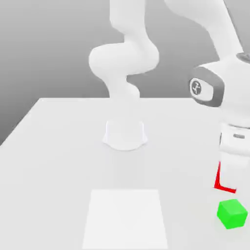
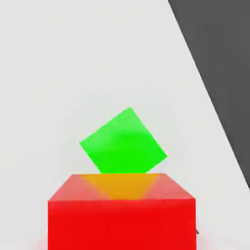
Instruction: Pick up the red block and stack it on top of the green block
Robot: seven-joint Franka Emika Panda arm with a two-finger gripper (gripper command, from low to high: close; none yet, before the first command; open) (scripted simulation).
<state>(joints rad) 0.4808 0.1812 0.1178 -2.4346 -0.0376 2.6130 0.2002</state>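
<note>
A simulated robot test space, shown by the plain white table [image 1: 58, 161], bolted-down-looking white arm [image 1: 124, 61] and bare grey backdrop [image 1: 58, 49].

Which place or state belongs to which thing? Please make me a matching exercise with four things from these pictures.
1. red block
2. pale patch
3. green block
4. arm's base

A. on the table, near the exterior view's right edge
B. standing beyond the pale patch
C. gripped by the hand
D. flat, at the exterior view's bottom edge

Pairs: 1-C, 2-D, 3-A, 4-B
</note>
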